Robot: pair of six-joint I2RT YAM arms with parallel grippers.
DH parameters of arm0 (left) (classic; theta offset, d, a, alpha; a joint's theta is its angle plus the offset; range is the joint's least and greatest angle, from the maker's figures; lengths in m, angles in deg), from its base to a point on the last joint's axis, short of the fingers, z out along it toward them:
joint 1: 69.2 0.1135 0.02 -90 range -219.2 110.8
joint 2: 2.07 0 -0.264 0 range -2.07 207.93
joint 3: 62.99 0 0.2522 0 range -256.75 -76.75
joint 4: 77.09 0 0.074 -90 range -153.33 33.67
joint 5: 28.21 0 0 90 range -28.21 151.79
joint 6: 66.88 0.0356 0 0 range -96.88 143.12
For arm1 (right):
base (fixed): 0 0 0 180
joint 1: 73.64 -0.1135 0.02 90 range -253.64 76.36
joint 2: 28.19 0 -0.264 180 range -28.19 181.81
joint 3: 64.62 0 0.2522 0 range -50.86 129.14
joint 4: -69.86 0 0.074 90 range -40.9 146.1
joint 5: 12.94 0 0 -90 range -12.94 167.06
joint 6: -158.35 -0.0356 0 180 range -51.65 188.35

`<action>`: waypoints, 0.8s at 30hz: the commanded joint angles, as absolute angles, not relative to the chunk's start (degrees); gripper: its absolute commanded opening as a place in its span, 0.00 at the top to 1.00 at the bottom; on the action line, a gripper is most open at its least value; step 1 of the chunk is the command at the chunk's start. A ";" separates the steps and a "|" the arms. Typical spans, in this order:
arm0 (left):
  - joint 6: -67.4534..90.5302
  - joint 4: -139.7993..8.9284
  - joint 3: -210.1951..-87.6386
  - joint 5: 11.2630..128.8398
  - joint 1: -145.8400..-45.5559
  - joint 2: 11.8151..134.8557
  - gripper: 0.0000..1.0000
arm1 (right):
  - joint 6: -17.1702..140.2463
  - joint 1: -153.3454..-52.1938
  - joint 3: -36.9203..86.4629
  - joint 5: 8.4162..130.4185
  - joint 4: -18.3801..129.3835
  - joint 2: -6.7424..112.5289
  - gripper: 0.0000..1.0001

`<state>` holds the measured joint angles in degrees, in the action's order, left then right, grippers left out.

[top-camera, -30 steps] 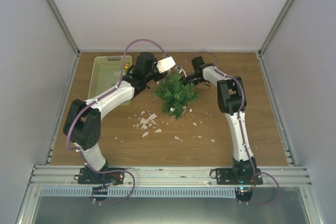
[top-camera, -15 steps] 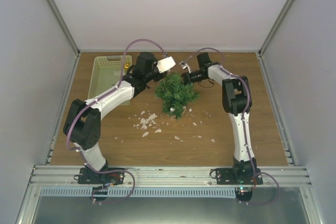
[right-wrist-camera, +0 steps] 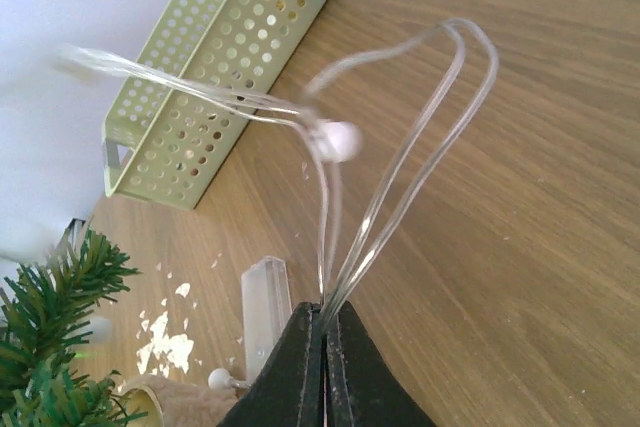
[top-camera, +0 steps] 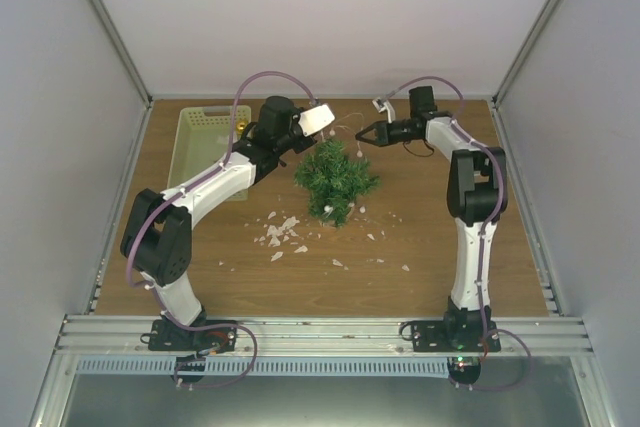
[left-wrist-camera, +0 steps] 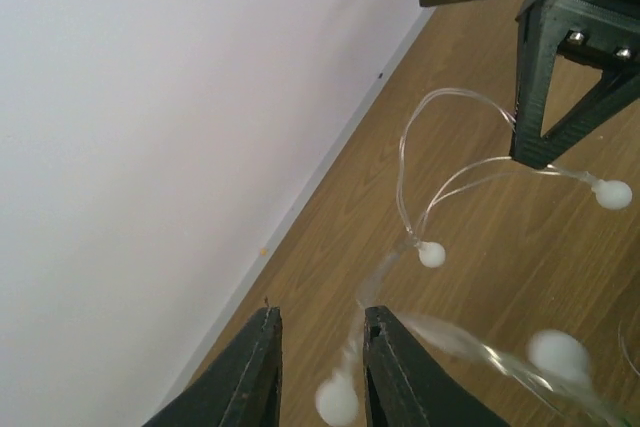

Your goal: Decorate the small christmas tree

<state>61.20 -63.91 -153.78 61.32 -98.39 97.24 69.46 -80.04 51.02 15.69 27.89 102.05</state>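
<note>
Behind small christmas tree point(top-camera: 335, 179), right end effector point(right-wrist-camera: 323, 315) pinching clear beaded strand point(right-wrist-camera: 405, 162); left end effector point(left-wrist-camera: 320, 327) slightly spread.

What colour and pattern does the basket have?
Pale yellow-green basket, walls perforated with round holes; clearest in right wrist view.

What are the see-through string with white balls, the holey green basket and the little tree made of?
Clear string with white balls: glossy flexible plastic, probably; it bends in springy loops. Pale green perforated basket: matte moulded plastic, judging by its even holes. Small christmas tree: seemingly artificial, stiff dark green plastic-like needles.
</note>
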 commanded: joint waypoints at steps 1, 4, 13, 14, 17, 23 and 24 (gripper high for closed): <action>60.22 -65.71 -155.50 61.51 -98.05 97.80 0.74 | 68.54 -79.83 50.19 17.70 29.61 99.53 1.00; 60.44 -65.51 -155.31 61.31 -98.04 97.60 0.68 | 68.59 -79.39 49.51 18.15 29.57 98.51 0.99; 60.83 -65.53 -154.81 60.87 -98.10 97.34 0.66 | 68.99 -76.81 46.80 19.91 28.93 94.42 0.99; 60.82 -65.53 -154.75 60.76 -98.04 97.38 0.65 | 68.97 -76.42 46.52 20.20 29.03 93.97 0.99; 60.89 -65.53 -154.68 60.33 -98.03 97.46 0.63 | 68.63 -75.43 45.90 21.38 29.22 93.14 0.99; 61.17 -66.02 -153.41 59.22 -97.32 96.89 0.61 | 68.44 -74.52 45.03 21.56 30.18 92.40 0.99; 61.13 -66.24 -152.98 59.24 -97.05 96.70 0.61 | 67.37 -74.54 44.81 21.48 30.63 92.09 1.00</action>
